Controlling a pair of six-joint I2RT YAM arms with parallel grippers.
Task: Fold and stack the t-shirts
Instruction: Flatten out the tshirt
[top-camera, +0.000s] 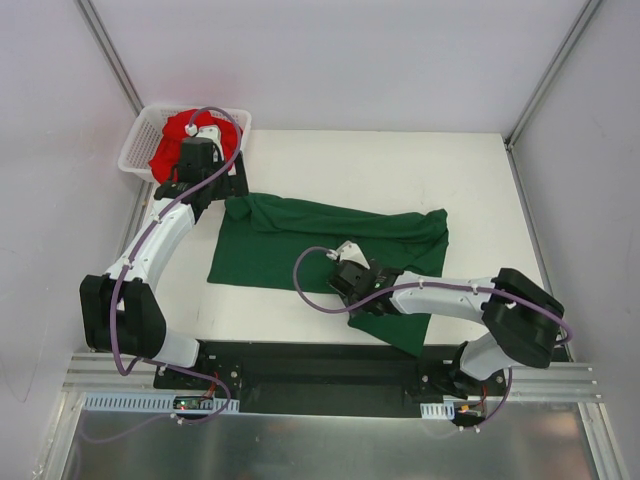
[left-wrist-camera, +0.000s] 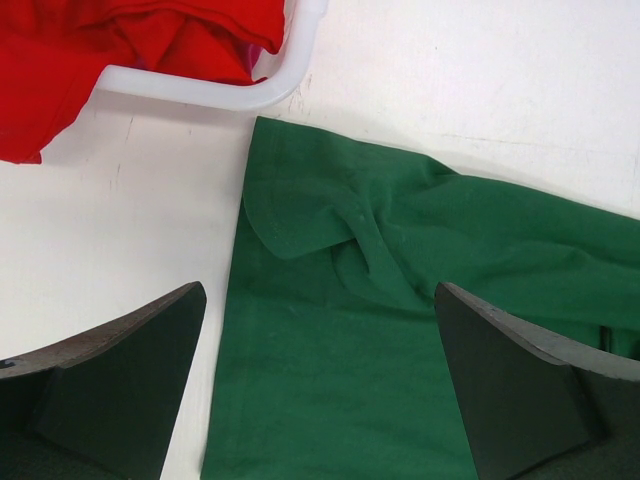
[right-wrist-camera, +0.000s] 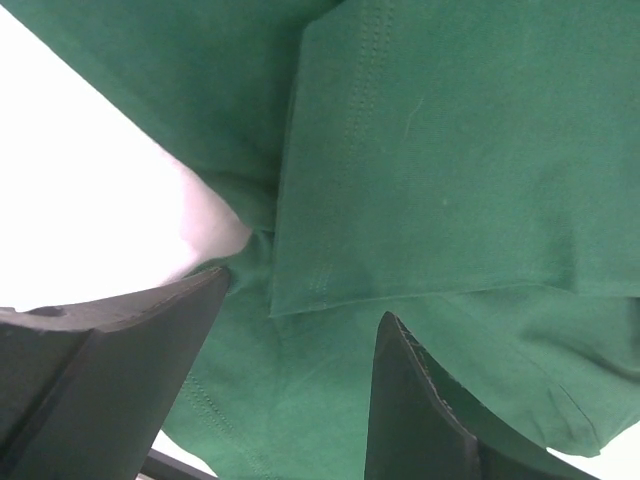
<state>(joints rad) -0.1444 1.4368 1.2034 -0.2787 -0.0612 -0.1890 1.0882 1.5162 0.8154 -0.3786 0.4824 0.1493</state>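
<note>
The dark green t-shirt (top-camera: 330, 240) lies spread across the middle of the table, its sleeve end bunched at the right. A bright red t-shirt (top-camera: 175, 135) sits crumpled in the white mesh basket (top-camera: 135, 150) at the back left. My left gripper (top-camera: 218, 185) hovers open over the green shirt's left sleeve (left-wrist-camera: 400, 250), with folded cloth visible between its fingers (left-wrist-camera: 320, 290). The red shirt (left-wrist-camera: 100, 50) and the basket rim (left-wrist-camera: 200, 92) are just beyond it. My right gripper (top-camera: 345, 280) is low over the shirt's near hem. Its jaws stand apart astride a folded green edge (right-wrist-camera: 305, 297).
The basket stands off the table's back left corner, close to the left arm's wrist. White walls with metal posts enclose the table. Bare white tabletop (right-wrist-camera: 80, 180) shows left of the right gripper. A black base rail (top-camera: 320, 365) runs along the near edge.
</note>
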